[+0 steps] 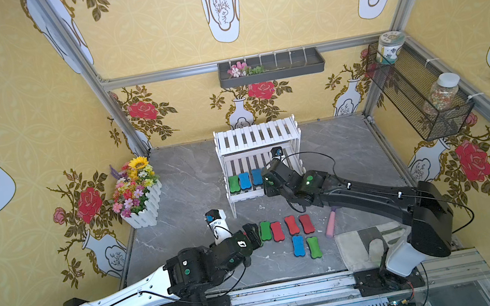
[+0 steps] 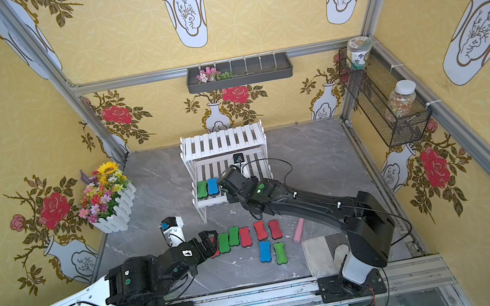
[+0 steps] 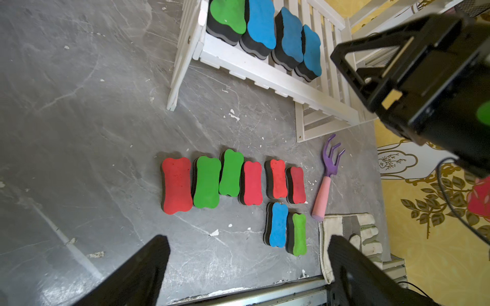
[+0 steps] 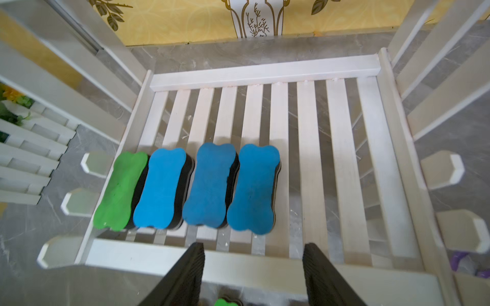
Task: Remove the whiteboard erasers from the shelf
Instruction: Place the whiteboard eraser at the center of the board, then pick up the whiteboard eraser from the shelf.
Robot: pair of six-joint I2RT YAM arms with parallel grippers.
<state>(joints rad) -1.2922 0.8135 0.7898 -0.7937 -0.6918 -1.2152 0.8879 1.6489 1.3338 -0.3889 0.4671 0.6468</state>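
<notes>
Now your left gripper (image 3: 249, 238) gapes wide, empty. Your right gripper (image 4: 254, 245), parted, empty, faces four erasers (image 4: 209, 185) on the shelf (image 4: 265, 71).

Just ahead of the right tool (image 4: 254, 247), on the lower tier of the shelf (image 4: 265, 71): four whiteboard erasers (image 4: 209, 185) side by side, bunched toward the tool's left. On the surface (image 3: 79, 106) by the left tool (image 3: 249, 238): six erasers (image 3: 252, 182) in a row leading away from it, two further erasers (image 3: 278, 225) beside the far end, on the side away from the shelf. Beyond that end, a rake (image 3: 322, 193) and a glove (image 3: 342, 227).
</notes>
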